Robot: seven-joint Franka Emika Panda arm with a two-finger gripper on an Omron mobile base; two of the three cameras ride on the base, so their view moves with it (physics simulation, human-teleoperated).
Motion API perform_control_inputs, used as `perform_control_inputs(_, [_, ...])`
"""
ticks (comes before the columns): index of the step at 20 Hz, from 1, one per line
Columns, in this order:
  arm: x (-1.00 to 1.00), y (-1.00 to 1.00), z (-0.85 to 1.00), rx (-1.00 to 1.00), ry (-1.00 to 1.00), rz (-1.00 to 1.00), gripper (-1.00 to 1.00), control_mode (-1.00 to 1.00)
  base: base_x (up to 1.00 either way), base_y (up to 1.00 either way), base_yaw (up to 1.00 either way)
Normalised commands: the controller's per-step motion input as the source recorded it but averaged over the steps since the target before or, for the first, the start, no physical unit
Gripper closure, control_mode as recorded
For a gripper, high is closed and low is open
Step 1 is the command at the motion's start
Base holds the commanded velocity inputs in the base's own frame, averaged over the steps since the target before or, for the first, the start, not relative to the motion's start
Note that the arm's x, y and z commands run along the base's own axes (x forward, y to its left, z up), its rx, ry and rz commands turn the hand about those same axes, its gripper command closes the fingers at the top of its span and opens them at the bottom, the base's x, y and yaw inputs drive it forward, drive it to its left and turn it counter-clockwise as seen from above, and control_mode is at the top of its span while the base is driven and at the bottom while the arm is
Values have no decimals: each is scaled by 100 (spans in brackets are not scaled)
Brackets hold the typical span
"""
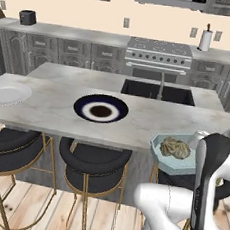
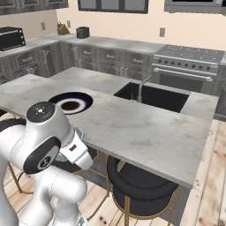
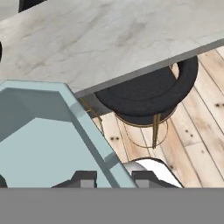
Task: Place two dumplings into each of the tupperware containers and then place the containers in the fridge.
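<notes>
The teal tupperware container [image 1: 166, 160] sits at roughly 4 o'clock in the left base view, off the near edge of the island counter [image 1: 52, 108] and out past its lip, above the floor rather than resting on the marble. Inside it lie two dumplings [image 1: 175, 147], speckled tan-olive lumps touching each other near the tub's middle.

In the hand view the same tub fills the 8 o'clock region, its pale blue wall running diagonally down to the gripper [image 3: 114, 179]. The two dark finger tips stand one on each side of that wall, close together with the rim between them (the jaws are narrowly set and clamped on the tub's edge).

From the right base view, a small patch of the teal tub shows just beside the white arm at 8 o'clock, below the counter's near edge.

On the counter, a round dark-blue plate [image 1: 100, 108] lies near the centre, and a round white plate [image 1: 7, 94] lies at the far end toward 9 o'clock, well apart from it. A black sink [image 1: 157, 92] with its faucet is set into the marble toward 1 o'clock. Black stools [image 1: 93, 160] with gold legs stand under the near edge. Beyond, the range [image 1: 158, 58] stands among dark grey cabinets [image 1: 58, 51].
</notes>
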Motion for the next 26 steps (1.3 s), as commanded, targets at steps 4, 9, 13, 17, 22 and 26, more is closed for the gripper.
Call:
perform_control_inputs(4, [0,33,-40,9,-14,-8,100,-100,0,0,0])
perform_control_inputs(9, [0,12,-12,0,-1,0,100,-100,0,0,0])
perform_control_inputs(13, [-2,15,0,-1,0,0,100,-100,0,0,0])
perform_control_inputs(17, [-10,9,0,0,-1,0,100,100,-21,5,4])
perform_control_inputs(22, [0,0,0,0,0,0,100,100,-48,10,11])
perform_control_inputs(26, [0,0,0,0,0,0,100,100,-25,34,26])
